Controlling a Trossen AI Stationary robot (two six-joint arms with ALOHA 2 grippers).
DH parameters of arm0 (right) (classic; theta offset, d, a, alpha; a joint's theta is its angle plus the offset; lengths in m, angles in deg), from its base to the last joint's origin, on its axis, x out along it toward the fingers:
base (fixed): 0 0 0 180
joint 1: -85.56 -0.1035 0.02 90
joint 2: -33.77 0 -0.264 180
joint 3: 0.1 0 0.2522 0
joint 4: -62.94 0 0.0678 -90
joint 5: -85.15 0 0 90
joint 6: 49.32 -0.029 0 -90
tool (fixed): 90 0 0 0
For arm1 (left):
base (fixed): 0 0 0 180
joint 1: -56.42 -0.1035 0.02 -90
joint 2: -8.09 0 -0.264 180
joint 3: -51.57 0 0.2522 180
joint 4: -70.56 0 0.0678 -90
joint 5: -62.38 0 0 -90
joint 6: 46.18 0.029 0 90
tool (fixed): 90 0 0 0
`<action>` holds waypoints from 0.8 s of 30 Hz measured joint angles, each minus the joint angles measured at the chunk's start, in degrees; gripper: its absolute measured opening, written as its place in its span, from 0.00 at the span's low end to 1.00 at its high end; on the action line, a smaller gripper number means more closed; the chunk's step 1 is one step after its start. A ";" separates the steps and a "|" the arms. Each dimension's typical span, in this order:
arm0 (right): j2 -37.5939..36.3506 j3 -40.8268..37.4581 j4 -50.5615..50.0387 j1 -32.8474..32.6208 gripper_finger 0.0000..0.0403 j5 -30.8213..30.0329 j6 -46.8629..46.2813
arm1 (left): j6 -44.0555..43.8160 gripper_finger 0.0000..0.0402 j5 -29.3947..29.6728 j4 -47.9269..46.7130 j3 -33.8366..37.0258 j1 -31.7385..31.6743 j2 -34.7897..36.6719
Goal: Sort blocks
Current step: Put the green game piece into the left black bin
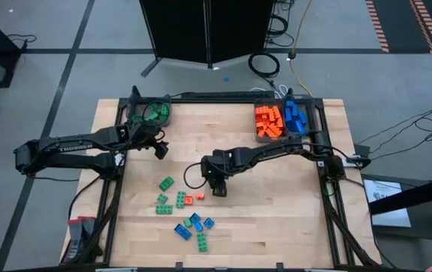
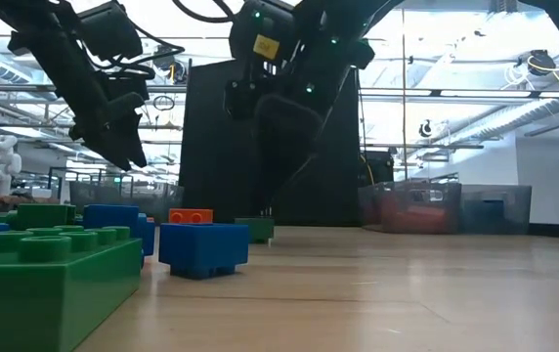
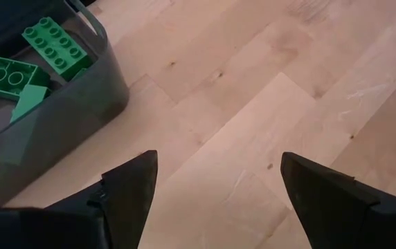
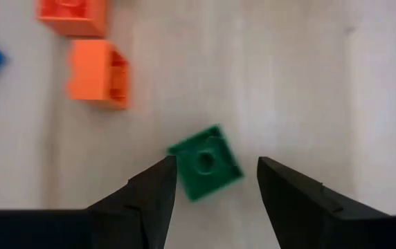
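Observation:
Loose blocks lie on the wooden table's near half: green ones (image 1: 166,183), two orange ones (image 1: 193,198) and blue ones (image 1: 195,222). My right gripper (image 1: 217,187) hovers just right of the orange pair, pointing steeply down, open. In the right wrist view a small green block (image 4: 205,164) lies flat on the table, turned askew, in the gap between my right gripper's (image 4: 217,169) fingers; I see no touch. My left gripper (image 3: 219,173) stands open over bare wood beside the bin of green blocks (image 3: 52,104), with nothing between its fingers.
Grey bins stand along the far edge: one with green blocks (image 1: 155,113) at the left, one with orange blocks (image 1: 269,121) and one with blue blocks (image 1: 297,117) at the right. Bare wood lies in the table's middle and right half.

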 joint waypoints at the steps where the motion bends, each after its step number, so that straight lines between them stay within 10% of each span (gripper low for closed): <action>1: 0.00 0.00 0.07 0.03 0.49 -1.30 0.89 | 0.10 0.76 0.00 0.06 0.00 -0.01 0.00; 24: 0.07 0.00 2.63 1.02 0.49 9.40 20.67 | -0.06 0.76 0.00 1.31 0.00 -0.01 0.00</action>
